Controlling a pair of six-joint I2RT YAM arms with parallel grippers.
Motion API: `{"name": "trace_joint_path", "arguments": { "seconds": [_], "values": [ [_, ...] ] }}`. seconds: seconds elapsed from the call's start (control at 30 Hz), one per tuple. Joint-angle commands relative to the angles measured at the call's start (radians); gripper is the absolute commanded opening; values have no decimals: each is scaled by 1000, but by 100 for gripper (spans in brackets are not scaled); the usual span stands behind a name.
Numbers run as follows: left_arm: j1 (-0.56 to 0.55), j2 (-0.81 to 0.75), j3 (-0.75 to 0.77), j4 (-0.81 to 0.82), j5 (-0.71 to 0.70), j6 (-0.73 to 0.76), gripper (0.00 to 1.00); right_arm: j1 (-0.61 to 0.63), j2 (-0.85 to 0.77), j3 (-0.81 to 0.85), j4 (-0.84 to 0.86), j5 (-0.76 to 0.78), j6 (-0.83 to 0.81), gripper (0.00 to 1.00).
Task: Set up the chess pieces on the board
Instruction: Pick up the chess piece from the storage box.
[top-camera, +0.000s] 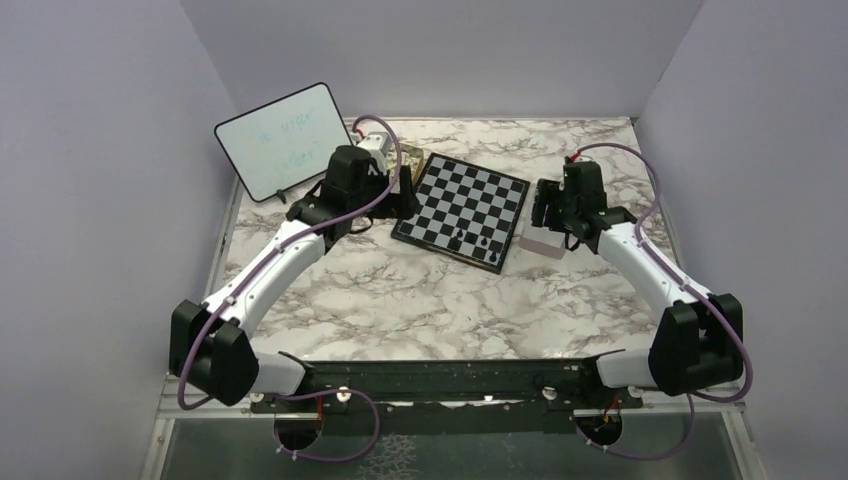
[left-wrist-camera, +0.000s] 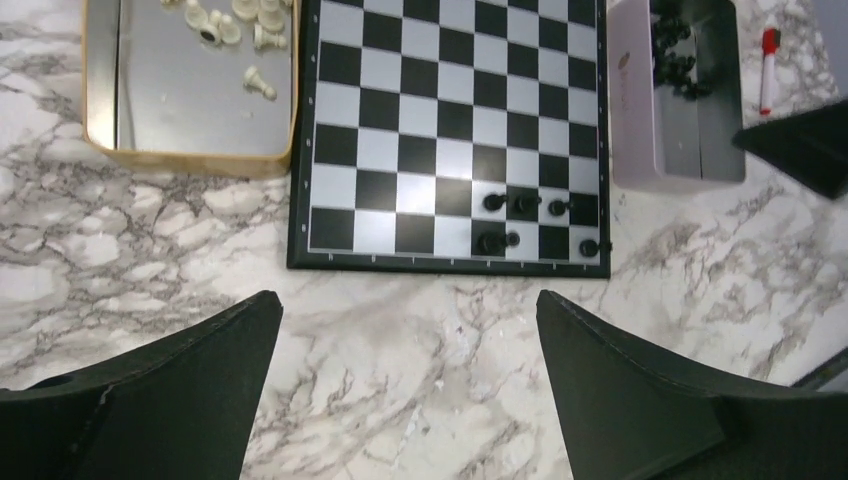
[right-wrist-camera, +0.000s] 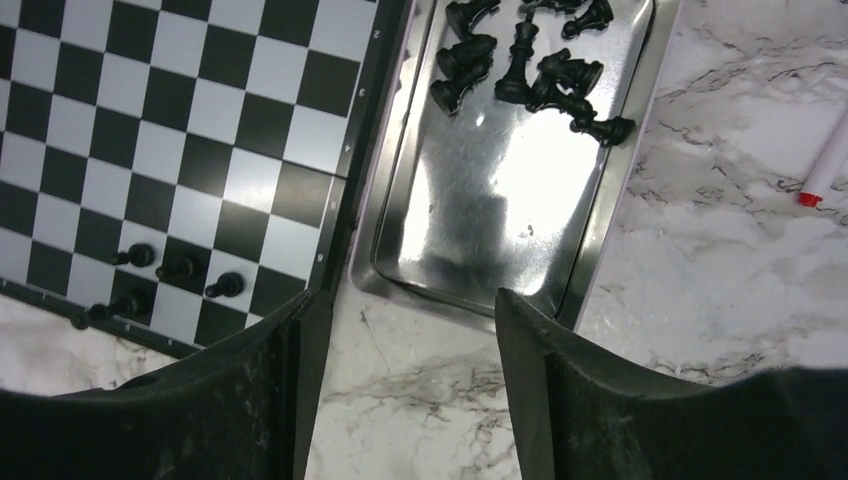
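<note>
Left tool (left-wrist-camera: 408, 300) wide open, empty | right tool (right-wrist-camera: 405, 295) parted, seemingly empty, over tray (right-wrist-camera: 480, 200) of black pieces (right-wrist-camera: 515, 60) beside board (right-wrist-camera: 190, 110) | few stand on its corner | next: I lower and pinch one

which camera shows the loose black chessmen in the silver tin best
Right wrist: the loose black chessmen lie large and clear in the shiny silver metal tin. Left wrist shows them tiny, top right. In top external they cannot be made out.

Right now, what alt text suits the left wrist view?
A chessboard lies on a marble table, a few black pieces at its near right corner. A gold tin of white pieces sits left, a box of spare black pieces right.
</note>
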Motion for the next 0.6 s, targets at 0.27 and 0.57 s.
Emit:
{"name": "trace_joint_path", "arguments": {
  "seconds": [0.27, 0.57],
  "values": [
    [-6, -147, -212, -30, -67, 90, 99, -19, 242, 146, 105, 231, -58, 38],
    [-6, -213, -216, -65, -204, 111, 99, -56, 432, 261, 118, 255, -1, 34]
  ]
}}
